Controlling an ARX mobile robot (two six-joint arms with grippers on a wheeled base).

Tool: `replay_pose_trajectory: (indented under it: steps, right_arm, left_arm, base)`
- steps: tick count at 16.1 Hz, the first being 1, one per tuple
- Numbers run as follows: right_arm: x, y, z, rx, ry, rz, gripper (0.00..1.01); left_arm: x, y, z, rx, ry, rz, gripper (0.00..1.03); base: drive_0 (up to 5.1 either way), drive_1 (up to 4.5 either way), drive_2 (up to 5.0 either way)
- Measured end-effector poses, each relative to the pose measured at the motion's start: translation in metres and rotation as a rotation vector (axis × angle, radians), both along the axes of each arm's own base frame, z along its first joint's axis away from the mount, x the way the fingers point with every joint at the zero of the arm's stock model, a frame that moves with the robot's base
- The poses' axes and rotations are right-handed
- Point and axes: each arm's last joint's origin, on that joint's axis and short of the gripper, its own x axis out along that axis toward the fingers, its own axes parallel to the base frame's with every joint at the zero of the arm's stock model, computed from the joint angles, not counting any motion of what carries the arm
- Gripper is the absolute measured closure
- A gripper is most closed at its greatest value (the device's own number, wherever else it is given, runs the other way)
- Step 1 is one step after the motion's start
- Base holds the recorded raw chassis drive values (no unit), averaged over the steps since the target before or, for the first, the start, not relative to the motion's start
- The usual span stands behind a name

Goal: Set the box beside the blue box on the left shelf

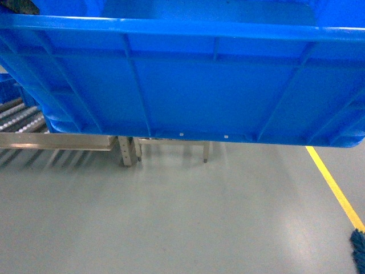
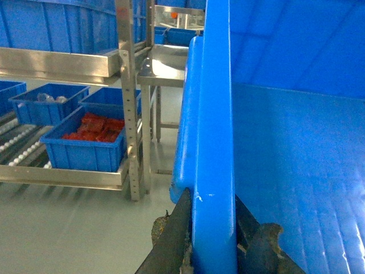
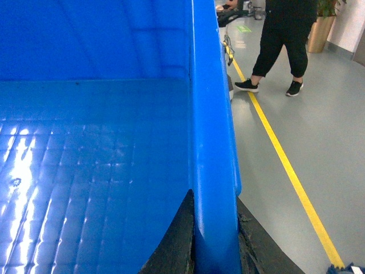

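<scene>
The box (image 1: pixel 182 74), a large bright-blue ribbed crate, hangs in the air and fills the top half of the head view. My left gripper (image 2: pixel 212 197) is shut on its left rim (image 2: pixel 217 114), one finger outside the wall and one inside. On the opposite rim (image 3: pixel 211 114) my right gripper (image 3: pixel 214 197) is shut in the same way. The left shelf (image 1: pixel 57 141), a steel rack with white roller tracks (image 1: pixel 20 117), lies low at the left, beyond the box. Its lower level (image 2: pixel 63 177) holds a blue box of red parts (image 2: pixel 85 140) and another blue box (image 2: pixel 48 103).
A larger blue crate (image 2: pixel 57 25) sits on the rack's upper level. A steel upright (image 2: pixel 130 103) and a steel table (image 2: pixel 165 74) stand beside the rack. A yellow floor line (image 1: pixel 333 185) runs on the right, where a person (image 3: pixel 282 40) walks. A blue broom head (image 1: pixel 359 251) lies at the bottom right.
</scene>
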Motion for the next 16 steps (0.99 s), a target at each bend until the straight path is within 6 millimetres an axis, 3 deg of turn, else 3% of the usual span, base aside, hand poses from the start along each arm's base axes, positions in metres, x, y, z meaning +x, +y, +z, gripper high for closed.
replay_pose_trajectory:
  steps: [5, 7, 16]
  right_arm:
    - [0.0, 0.0, 0.0001, 0.0, -0.001, 0.0, 0.92]
    - [0.0005, 0.0001, -0.0008, 0.0, 0.002, 0.0, 0.92]
    - [0.0006, 0.0, -0.0008, -0.001, 0.002, -0.001, 0.92]
  left_arm:
    - [0.0, 0.0, -0.0001, 0.0, 0.002, -0.001, 0.94]
    - [0.0001, -0.0001, -0.0004, 0.001, 0.003, -0.002, 0.94]
    - [-0.0001, -0.0004, -0.0003, 0.003, 0.001, -0.001, 0.94]
  base:
    - [0.1, 3.97, -3.8]
    - [0.0, 0.0, 0.0]
    - [-4.8, 2.26, 2.8]
